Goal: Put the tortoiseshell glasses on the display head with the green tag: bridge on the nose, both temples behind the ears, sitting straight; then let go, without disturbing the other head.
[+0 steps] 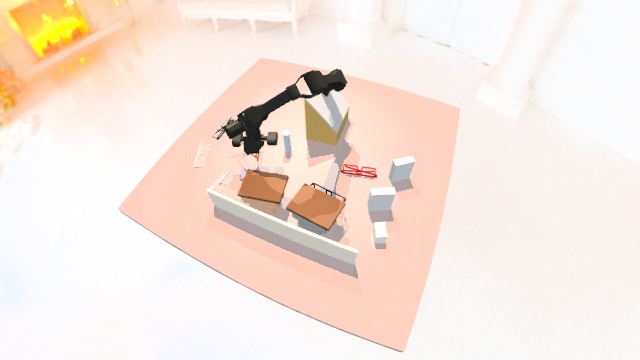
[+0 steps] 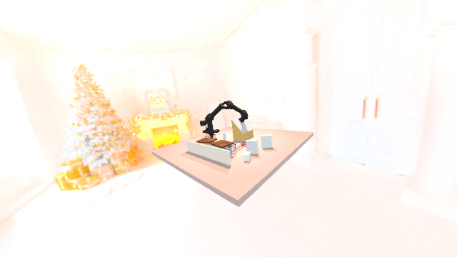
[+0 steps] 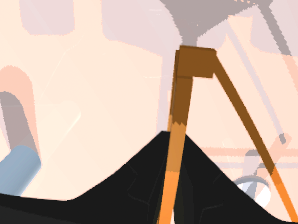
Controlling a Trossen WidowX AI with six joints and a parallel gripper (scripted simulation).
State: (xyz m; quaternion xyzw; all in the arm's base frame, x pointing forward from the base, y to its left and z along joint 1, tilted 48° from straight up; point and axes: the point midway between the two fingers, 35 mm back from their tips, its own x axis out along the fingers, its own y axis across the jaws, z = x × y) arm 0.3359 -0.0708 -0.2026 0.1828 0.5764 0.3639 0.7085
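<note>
The tortoiseshell glasses (image 1: 257, 156) (image 3: 197, 62), brown to orange, are gripped in the gripper (image 1: 254, 151) (image 2: 211, 135) (image 3: 172, 140), off both heads; the wrist view shows a squared corner toward twelve o'clock, slim bars running toward five and six. From above, they are at twelve o'clock from one brown-topped head (image 1: 263, 186) (image 2: 206, 140), with the other head (image 1: 316, 206) (image 2: 222, 143), also brown-topped, at its four o'clock; the green tag can't be made out.

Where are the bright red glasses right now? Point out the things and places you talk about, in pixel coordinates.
In the top view, the red glasses (image 1: 359, 171) lie on the pink surface just right of the image centre, between the brown-topped block holding black glasses and the upper of two upright pale blocks (image 1: 401, 169).
</note>
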